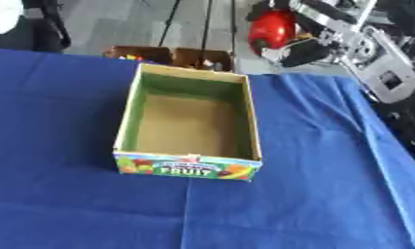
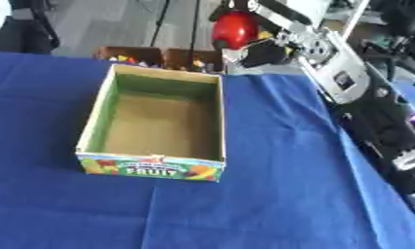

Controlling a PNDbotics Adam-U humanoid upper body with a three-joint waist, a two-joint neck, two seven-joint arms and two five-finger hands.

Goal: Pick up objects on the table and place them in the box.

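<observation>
Left eye view, item list. Red round object point(image 1: 271, 28): glossy, apple-like, held aloft beyond the table's far edge, up and to the right of the box. Judged smooth, rigid and light; the shiny skin may slip, so it is best taken around its widest part with fingers on opposite sides. Right hand point(image 1: 305, 48): curled around the red round object from below and behind, arm entering from the upper right. Left hand: in neither view. Box point(image 1: 127, 120): open cardboard tray, green inner walls, brown floor, nothing in it, "FRUIT" printed on the near face; stands mid-table on the blue cloth point(image 1: 66, 194). Judged light and liable to shift if knocked. Brown container point(image 1: 193, 57): just behind the box at the far edge, with small coloured items inside.
</observation>
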